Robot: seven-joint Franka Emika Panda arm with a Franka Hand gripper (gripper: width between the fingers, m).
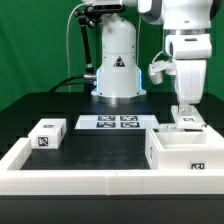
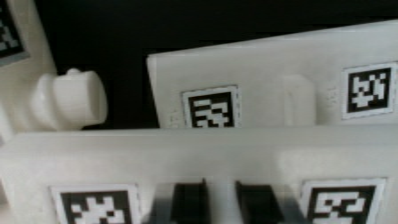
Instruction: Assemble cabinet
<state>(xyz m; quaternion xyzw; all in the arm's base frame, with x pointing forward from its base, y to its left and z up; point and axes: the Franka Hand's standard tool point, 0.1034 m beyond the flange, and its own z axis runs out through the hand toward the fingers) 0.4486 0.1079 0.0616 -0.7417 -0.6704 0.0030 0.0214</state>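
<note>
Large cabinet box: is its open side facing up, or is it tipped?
Open side up. In the exterior view the large box sits flat, rim on top and hollow showing; the claw is at its back edge.

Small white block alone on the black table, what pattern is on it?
The small matte white block carries a black-and-white square marker tag, clearest in the exterior view.

Black table [image 1: 35, 104] with cabinet [image 1: 176, 157], marker board [image 1: 112, 123]

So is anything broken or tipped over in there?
No, nothing stands out. The small white block sits flat on the black table, the hollow cabinet box stands upright, and the marker board lies flat between them. No damage or spill shows.
</note>
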